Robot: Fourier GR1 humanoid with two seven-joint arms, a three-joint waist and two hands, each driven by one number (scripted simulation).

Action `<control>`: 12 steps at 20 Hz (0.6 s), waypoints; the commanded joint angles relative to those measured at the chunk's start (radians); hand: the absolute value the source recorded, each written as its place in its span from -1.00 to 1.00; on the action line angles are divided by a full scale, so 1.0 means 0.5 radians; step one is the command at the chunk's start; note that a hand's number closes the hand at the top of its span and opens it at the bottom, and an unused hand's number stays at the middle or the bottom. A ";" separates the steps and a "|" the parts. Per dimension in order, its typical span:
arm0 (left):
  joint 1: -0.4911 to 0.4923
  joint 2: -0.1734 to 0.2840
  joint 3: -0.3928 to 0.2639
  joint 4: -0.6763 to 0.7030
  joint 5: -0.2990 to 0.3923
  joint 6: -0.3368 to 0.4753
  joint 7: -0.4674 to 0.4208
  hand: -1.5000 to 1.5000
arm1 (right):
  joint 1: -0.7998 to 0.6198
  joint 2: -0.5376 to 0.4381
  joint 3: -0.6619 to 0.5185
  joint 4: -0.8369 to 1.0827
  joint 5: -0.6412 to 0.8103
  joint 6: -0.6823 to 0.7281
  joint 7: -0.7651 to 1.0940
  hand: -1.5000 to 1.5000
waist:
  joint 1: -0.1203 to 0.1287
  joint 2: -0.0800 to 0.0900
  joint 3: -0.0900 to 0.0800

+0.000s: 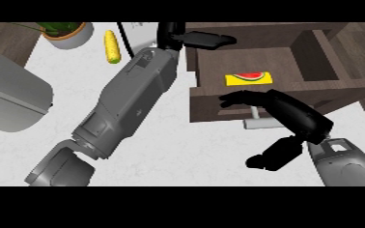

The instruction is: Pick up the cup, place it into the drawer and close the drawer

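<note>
The wooden drawer point(214, 63) stands open at the upper right, and a yellow piece with a watermelon picture point(249, 78) lies inside it. Its front panel carries a grey handle point(254, 123). My left hand point(203, 39) lies at the drawer's far left corner, fingers stretched out to the right and holding nothing that I can see. My right hand point(288, 112) hovers over the drawer's front panel, fingers bent and pointing left, thumb hanging below. A white object point(137, 34), possibly the cup, shows partly behind my left forearm.
A yellow corn cob point(111, 47) and a potted plant point(66, 33) sit at the counter's back left. A large grey rounded object point(21, 99) fills the left edge. Dark wooden cabinet parts point(324, 53) flank the drawer on the right.
</note>
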 commanded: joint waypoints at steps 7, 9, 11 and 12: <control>0.184 0.050 0.063 -0.181 0.037 -0.125 -0.011 -1.00 | -0.170 0.048 0.204 1.055 0.642 -0.283 -0.547 -1.00 | 0.191 -0.017 0.002; 0.280 0.051 0.048 -0.201 0.016 -0.168 -0.113 -1.00 | -0.293 0.239 0.289 1.298 0.773 -0.429 -0.460 1.00 | 0.226 -0.007 0.002; 0.408 0.170 0.059 -0.308 0.037 -0.252 -0.066 -1.00 | -0.364 0.165 0.193 1.521 0.789 -0.480 -0.624 1.00 | 0.248 -0.018 0.002; 0.431 0.138 0.051 -0.345 0.028 -0.185 -0.051 -1.00 | -0.488 0.194 0.156 1.659 0.780 -0.467 -0.661 1.00 | 0.243 -0.019 0.002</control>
